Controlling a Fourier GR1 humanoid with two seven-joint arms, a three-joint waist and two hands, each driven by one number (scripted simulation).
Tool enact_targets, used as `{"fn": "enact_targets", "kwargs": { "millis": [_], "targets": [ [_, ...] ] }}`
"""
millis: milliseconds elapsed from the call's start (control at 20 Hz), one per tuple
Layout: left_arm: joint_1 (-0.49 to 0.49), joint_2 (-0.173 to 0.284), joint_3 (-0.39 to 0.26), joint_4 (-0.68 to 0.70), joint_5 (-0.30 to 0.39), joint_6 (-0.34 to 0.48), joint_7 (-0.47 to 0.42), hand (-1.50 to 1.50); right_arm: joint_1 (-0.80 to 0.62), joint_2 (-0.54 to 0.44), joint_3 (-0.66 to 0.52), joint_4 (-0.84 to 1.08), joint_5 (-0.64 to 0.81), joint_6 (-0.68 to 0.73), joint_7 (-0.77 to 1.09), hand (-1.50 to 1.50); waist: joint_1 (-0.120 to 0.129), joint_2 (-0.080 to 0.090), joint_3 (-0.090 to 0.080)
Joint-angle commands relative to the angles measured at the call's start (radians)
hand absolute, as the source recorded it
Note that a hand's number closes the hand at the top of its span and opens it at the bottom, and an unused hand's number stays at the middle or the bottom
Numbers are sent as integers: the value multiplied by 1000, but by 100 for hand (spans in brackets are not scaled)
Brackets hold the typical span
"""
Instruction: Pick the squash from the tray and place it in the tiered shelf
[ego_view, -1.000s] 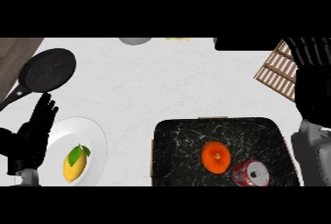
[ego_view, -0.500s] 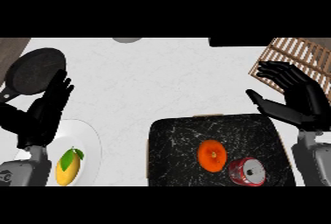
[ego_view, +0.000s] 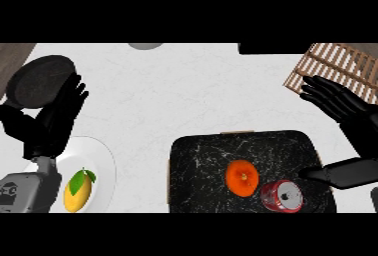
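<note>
Resting on the black tray (ego_view: 199, 160), the orange squash (ego_view: 241, 177) lay just beside a red can (ego_view: 282, 196). Both the right hand (ego_view: 347, 112), near the slatted shelf (ego_view: 336, 67), and the left hand (ego_view: 52, 122) had open, empty fingers.

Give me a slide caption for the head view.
Open right hand above the tray holding squash and can; shelf behind.

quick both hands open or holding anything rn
Left hand: open, holding nothing.
Right hand: open, holding nothing; squash sits on the tray.
</note>
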Motion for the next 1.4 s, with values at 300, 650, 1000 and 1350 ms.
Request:
{"fn": "enact_targets", "kwargs": {
  "millis": [300,650,1000,1350],
  "targets": [
    [5,0,-13,5,-3,-25,-14,0,-130,-397,201,-205,348,200,348,-150,32,-4,-7],
    [-60,-12,-2,87,-17,-31,-47,0,-286,-212,482,-282,496,168,723,-150,27,6,-1],
    [-47,-12,11,33,-8,-24,-3,0,-398,-43,670,-144,618,210,898,-150,34,5,-1],
    [-43,-21,28,75,-19,-20,-33,0,-343,-74,722,-181,676,249,965,-150,11,2,0]
  ]
}}
